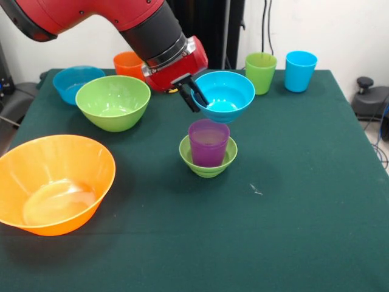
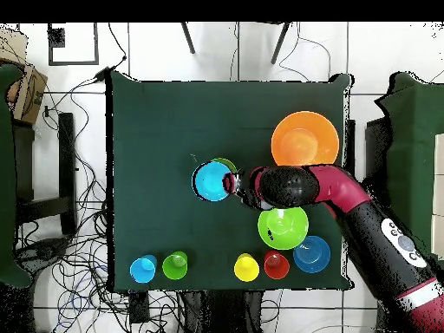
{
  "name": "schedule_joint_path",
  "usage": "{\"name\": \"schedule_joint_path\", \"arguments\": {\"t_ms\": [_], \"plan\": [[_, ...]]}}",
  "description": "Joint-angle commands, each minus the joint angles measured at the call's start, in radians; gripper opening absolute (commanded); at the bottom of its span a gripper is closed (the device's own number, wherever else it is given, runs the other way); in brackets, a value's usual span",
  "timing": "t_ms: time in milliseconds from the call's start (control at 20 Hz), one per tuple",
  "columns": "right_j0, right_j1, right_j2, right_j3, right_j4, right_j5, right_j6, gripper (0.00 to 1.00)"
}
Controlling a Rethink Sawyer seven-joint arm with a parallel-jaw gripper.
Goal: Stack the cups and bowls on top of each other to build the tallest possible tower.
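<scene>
**Small blue bowl held above the purple cup**

Near the middle of the front view, the small green bowl (image 1: 208, 163) sits upright on the green table (image 1: 304, 213), and the purple cup (image 1: 208, 142) stands upright inside it. Directly above the cup, the small blue bowl (image 1: 223, 96) is held in the air, mouth up and tipped slightly. Whether its base touches the cup's rim is hard to tell from this angle; a thin gap seems to show. The gripper (image 1: 193, 96) has its dark fingers clamped on the bowl's left rim, one finger inside the wall and one outside. The red and black arm (image 1: 121, 18) comes in from the upper left of the frame.

In the overhead view the small blue bowl (image 2: 212, 181) covers nearly all of the stack, with only a sliver of the small green bowl (image 2: 227, 163) peeking past its upper right edge. The gripper (image 2: 232, 183) meets the bowl's right rim.

Left of the stack in the front view stands the medium green bowl (image 1: 113, 102), with the medium blue bowl (image 1: 74, 83) behind it at upper left and the orange cup (image 1: 127, 63) partly hidden by the arm. The very large orange bowl (image 1: 53, 182) fills the lower left. At upper right, the green cup (image 1: 261, 72) and the light blue cup (image 1: 301, 70) stand side by side. The yellow cup (image 2: 246, 267) shows clearly only from overhead, just beside the orange cup in the row along the table's bottom edge.
</scene>
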State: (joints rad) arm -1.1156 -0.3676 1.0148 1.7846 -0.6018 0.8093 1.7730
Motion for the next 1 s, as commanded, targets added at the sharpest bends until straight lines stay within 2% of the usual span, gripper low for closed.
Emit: {"name": "schedule_joint_path", "arguments": {"t_ms": [50, 500, 1000], "plan": [[0.036, 0.016, -0.002, -0.033, -0.049, 0.035, -0.260, 0.00], [0.021, -0.007, 0.005, -0.049, -0.033, 0.075, -0.281, 0.00], [0.023, -0.021, 0.003, -0.064, -0.052, 0.046, -0.268, 0.00]]}}
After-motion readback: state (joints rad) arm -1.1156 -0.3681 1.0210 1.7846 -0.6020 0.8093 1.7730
